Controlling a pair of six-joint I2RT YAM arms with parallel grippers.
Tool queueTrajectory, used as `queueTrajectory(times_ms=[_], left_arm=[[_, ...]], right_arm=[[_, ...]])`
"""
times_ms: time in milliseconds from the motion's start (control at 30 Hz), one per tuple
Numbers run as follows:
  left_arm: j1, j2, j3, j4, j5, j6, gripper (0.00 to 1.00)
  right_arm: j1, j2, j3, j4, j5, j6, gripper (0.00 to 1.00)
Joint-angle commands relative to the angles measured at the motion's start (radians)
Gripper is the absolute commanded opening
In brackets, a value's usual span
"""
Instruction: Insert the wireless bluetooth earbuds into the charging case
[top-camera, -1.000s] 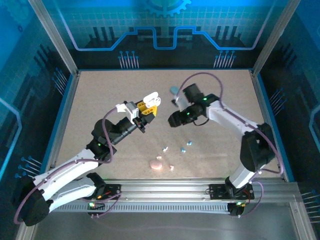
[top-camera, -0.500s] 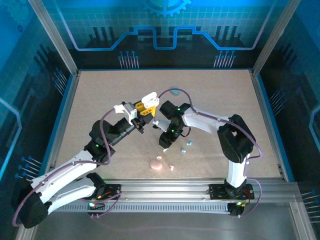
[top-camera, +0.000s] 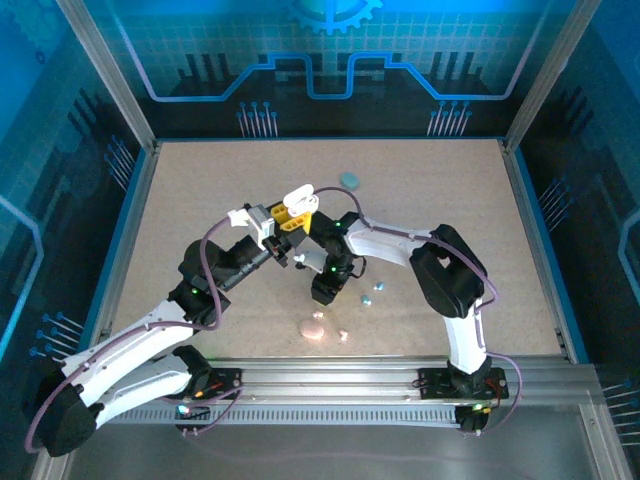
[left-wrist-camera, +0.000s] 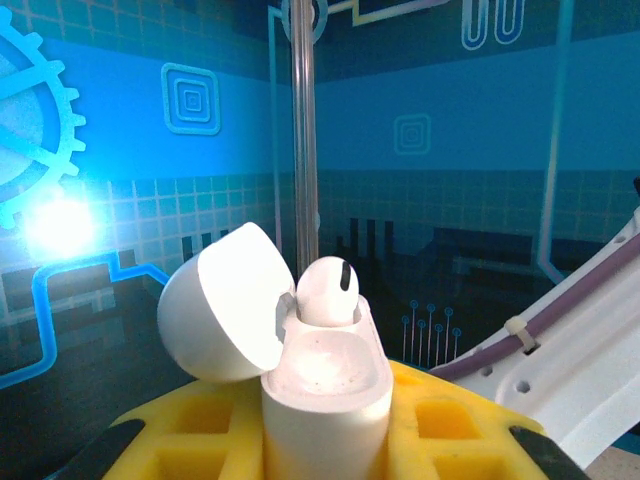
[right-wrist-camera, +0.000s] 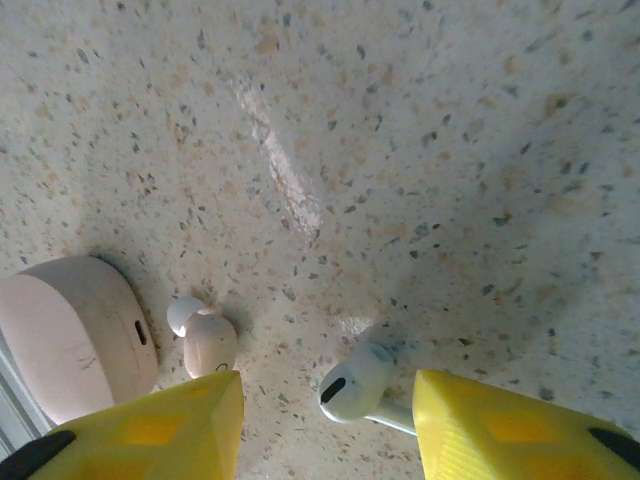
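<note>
The left gripper (top-camera: 288, 215) is kept pressed together on the white pebble-shaped plastic charging case (left-wrist-camera: 325, 395). The case is held raised above the speckled beige table (top-camera: 200, 200) with its lid swung open. One white plastic earbud (left-wrist-camera: 327, 290) is already seated in it, and the hollow beside it looks empty. Nothing is altered on that side.

The change is found further right. The right gripper (right-wrist-camera: 325, 392) has been swung away from the small teal rounded case (top-camera: 349, 180) at the far side and brought down over the middle of the table. Its yellow-padded jaws are spread on either side of a loose white plastic earbud (right-wrist-camera: 355, 385) lying on the table, and no contact is seen yet. A pale pink earbud (right-wrist-camera: 205, 342) and a pale pink rounded case (right-wrist-camera: 70, 345) lie near it in the wrist view.

The second white earbud is therefore judged to be the next thing picked, after which it would have to be carried to the empty hollow.
</note>
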Motion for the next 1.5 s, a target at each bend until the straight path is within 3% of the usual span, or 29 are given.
queueTrajectory(times_ms=[0,367,633,1133,1467], left_arm=[[-0.006,-0.015,0.018,0.014,-0.009,0.014,0.23],[-0.007,-0.015,0.018,0.012,-0.01,0.013,0.23],[-0.007,-0.009,0.02,0.011,-0.009,0.012,0.23],[-0.007,-0.001,0.026,0.013,-0.002,0.003,0.23],[-0.008,0.004,0.023,0.015,-0.002,-0.003,0.23]], right_arm=[[0.023,0.026,0.036,-0.047,0.016,-0.021,0.49],[0.049,0.057,0.04,-0.067,0.056,-0.023,0.48],[0.052,0.05,0.02,-0.05,0.111,0.009,0.41],[-0.006,-0.018,-0.015,0.049,0.177,0.245,0.3],[-0.109,-0.085,-0.098,0.119,0.185,0.43,0.3]])
